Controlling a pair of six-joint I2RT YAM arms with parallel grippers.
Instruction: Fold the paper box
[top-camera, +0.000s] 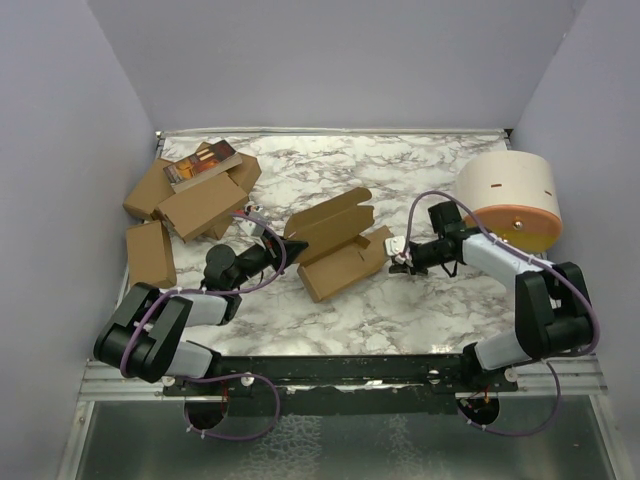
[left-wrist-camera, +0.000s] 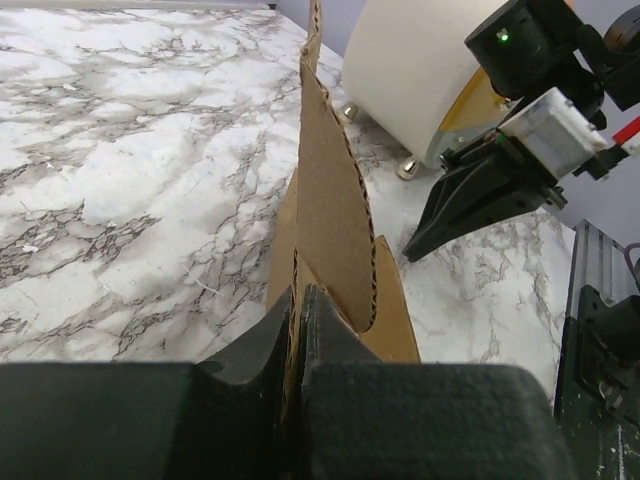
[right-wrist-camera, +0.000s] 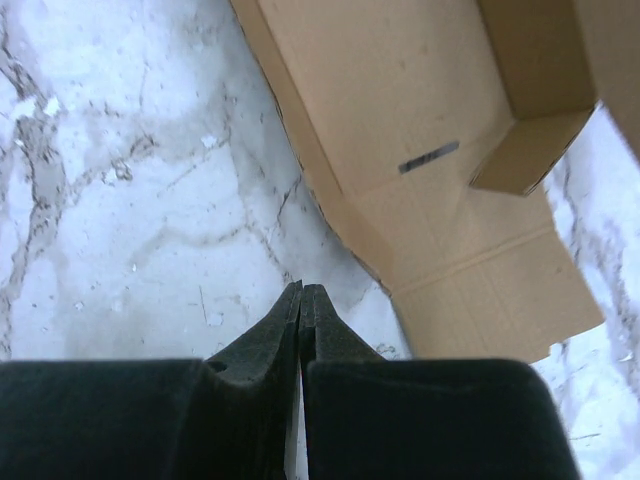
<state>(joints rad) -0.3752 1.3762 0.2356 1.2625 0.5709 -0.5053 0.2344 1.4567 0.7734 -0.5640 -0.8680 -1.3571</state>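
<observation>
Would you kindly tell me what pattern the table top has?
The table top is white marble with grey veining, clearest in the left wrist view.

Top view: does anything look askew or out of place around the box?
The white cylinder at the right rear stands level, its orange-rimmed face turned to the front. The paper box lies slanted, half open, one flap pinched in the left gripper. The right gripper is shut, empty.

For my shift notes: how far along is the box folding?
Partly done: the paper box has panels folded up but lies open. In hand: the left gripper pinches its edge; the right gripper is shut, empty, beside it. Left: closing it up.
</observation>
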